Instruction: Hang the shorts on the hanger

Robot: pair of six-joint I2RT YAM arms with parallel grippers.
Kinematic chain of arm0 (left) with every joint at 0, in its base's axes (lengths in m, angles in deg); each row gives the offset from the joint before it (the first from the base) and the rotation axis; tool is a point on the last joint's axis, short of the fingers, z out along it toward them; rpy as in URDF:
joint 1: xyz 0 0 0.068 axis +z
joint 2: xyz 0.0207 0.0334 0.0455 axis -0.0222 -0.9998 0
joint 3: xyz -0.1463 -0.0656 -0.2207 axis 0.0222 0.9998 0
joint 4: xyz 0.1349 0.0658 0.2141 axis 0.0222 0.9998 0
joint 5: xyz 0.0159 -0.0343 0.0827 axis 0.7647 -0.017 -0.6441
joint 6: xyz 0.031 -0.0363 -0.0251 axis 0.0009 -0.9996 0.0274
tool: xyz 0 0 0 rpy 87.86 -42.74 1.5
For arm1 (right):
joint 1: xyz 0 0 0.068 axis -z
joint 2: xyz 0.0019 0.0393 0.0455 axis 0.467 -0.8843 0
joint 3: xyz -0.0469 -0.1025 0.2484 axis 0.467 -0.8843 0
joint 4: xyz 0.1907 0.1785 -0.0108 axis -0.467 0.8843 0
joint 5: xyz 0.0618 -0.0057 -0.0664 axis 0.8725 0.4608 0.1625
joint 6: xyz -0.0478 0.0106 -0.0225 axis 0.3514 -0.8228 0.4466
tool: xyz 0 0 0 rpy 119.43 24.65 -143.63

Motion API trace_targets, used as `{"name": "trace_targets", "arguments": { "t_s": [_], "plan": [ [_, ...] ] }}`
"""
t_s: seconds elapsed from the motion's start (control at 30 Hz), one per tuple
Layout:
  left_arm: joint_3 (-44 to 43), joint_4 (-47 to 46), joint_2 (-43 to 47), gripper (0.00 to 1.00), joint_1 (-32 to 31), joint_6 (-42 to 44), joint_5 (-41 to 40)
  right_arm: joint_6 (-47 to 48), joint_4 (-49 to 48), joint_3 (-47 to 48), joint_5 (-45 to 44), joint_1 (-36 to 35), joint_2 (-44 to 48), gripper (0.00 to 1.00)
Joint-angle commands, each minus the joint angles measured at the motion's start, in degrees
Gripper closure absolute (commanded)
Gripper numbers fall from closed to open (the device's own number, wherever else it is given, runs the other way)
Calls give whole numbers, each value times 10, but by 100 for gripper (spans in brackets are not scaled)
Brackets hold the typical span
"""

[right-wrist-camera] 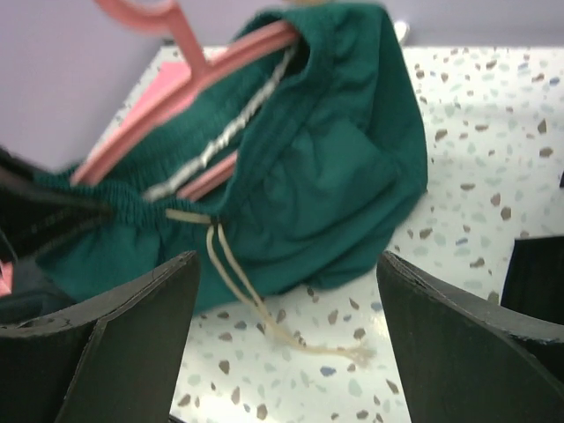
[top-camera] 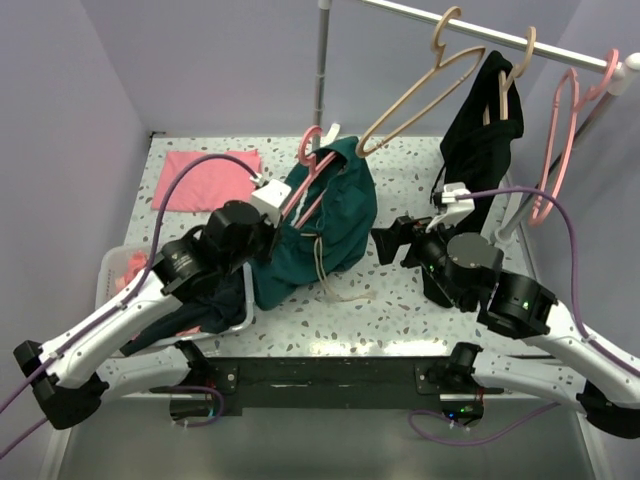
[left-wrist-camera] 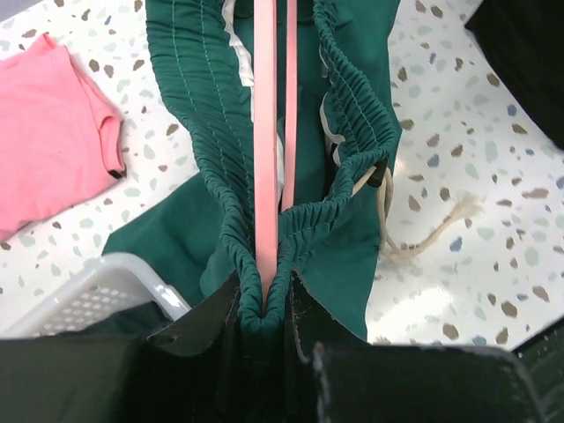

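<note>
Black left claw (left-wrist-camera: 264, 310), left of the middle of the surface (top-camera: 400, 310), pinches one arm tip of the hanger (left-wrist-camera: 266, 132), with the waistband (left-wrist-camera: 231, 231) of the shorts (left-wrist-camera: 198, 115) bunched over it. Just beside them the right claw (right-wrist-camera: 288, 264) stands spread, holding nothing. The shorts sag mid-surface. They look soft and light and could slide off the smooth plastic, so grip the gathered waistband, not the loose drawstring (right-wrist-camera: 231, 269).
</note>
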Motion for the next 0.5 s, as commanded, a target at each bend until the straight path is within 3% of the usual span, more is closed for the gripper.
{"name": "trace_targets", "arguments": {
  "t_s": [0.0, 0.23, 0.47],
  "plan": [
    [-67, -140, -36, 100, 77, 41, 62, -37, 19, -27, 8, -3, 23, 15],
    [-186, -158, -141, 100, 90, 117, 127, -48, 42, -48, 21, -3, 43, 15],
    [-313, -137, -243, 100, 111, 162, 123, -51, 53, -55, 38, -3, 56, 15]
  ]
}}
